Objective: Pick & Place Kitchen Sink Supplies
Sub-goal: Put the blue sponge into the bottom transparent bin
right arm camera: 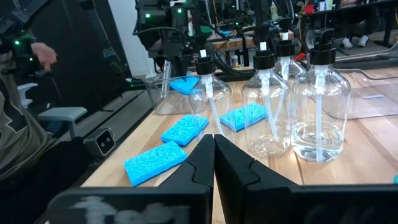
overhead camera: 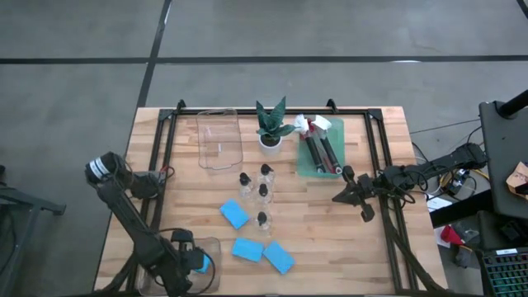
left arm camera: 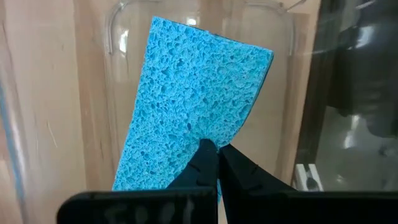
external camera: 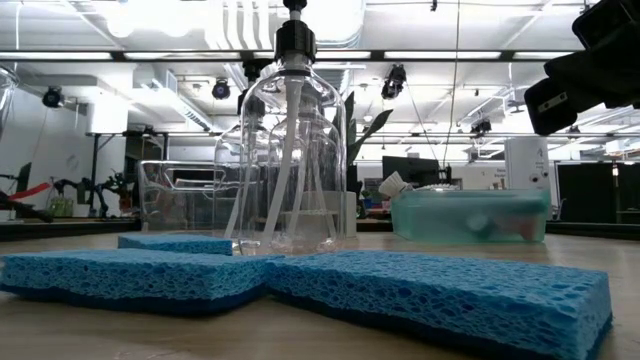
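Note:
My left gripper (overhead camera: 191, 264) stands at the table's near left, pointing steeply down, shut on a bright blue sponge (left arm camera: 193, 106) over a clear tray (left arm camera: 118, 56). Three more blue sponges (overhead camera: 234, 214) (overhead camera: 247, 249) (overhead camera: 279, 257) lie flat on the wood at the near middle. Several small clear bottles with black caps (overhead camera: 262, 191) stand upright behind them. Dish brushes (overhead camera: 320, 148) lie in a green tray at the far middle. My right gripper (overhead camera: 340, 196) waits shut and level at the right, touching nothing. My left gripper pinches the sponge's edge (left arm camera: 202, 140) by one corner between its two shut fingers, coming from above and pointing down. The sponge hangs below the fingers inside the clear tray's outline, with one broad face toward the camera. Whether its lower end touches the tray floor I cannot tell.
A second clear tray (overhead camera: 219, 140) lies at the far left of middle, beside a green plant in a white pot (overhead camera: 271, 130). A black frame (overhead camera: 165, 140) runs along the table's sides. Bare wood shows between the sponges and the right arm.

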Robot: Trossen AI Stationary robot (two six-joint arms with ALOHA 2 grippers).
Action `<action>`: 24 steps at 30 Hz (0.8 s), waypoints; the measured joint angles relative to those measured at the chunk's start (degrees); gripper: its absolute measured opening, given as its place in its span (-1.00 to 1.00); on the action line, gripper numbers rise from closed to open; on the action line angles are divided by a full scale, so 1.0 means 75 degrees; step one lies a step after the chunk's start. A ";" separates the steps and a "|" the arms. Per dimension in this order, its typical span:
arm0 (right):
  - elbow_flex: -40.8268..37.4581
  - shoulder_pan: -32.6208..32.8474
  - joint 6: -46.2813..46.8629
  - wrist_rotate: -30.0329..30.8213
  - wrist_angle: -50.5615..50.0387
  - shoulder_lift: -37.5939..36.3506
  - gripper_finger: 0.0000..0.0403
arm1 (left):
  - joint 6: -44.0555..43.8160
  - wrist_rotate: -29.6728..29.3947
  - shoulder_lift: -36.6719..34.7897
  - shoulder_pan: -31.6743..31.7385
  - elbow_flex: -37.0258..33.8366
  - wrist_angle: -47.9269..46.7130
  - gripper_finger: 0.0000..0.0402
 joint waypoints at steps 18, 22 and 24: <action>0.0003 0.0000 0.0000 0.0001 0.0000 0.0000 -0.96 | -0.0204 -0.0058 0.0221 0.0015 0.0000 0.0174 -0.66; 0.0003 0.0000 0.0000 0.0003 0.0003 0.0000 -0.96 | -0.0204 0.0011 0.0099 0.0015 0.0000 0.0178 -0.45; 0.0003 0.0003 0.0000 0.0000 0.0000 0.0000 -0.96 | -0.0143 0.0146 -0.0046 0.0018 0.0015 0.0157 -0.36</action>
